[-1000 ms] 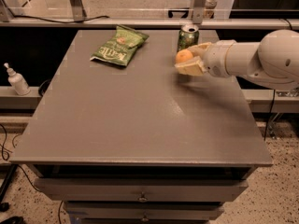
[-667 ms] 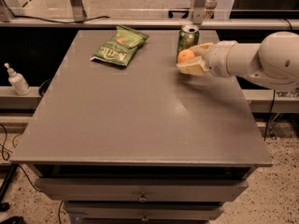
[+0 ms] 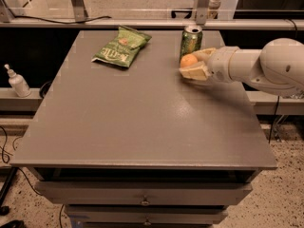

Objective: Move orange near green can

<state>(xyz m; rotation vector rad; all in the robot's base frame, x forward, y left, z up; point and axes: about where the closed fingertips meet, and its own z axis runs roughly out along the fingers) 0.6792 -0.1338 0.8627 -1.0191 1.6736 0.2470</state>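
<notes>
the gripper is seen at the far right of the table, reached in from the right on a thick white arm. its fingers are opening around the orange, which is still between them. whether the fruit is already resting on the tabletop or is just above it cannot be told.

the green can stands upright just behind the orange, toward the far edge. whether the two are touching cannot be made out. a green chip bag lies flat well to the left of the can, and a small white bottle is seen off the table on the left.

the task is judged to be nearly done: the orange has been brought close beside the can. what is left is for the fruit to be fully released, and for the gripper to be drawn back without the can being knocked.

against the frame from a second ago, very little is changed. the gripper and orange are found in almost the same place, and the can and bag are unmoved.
</notes>
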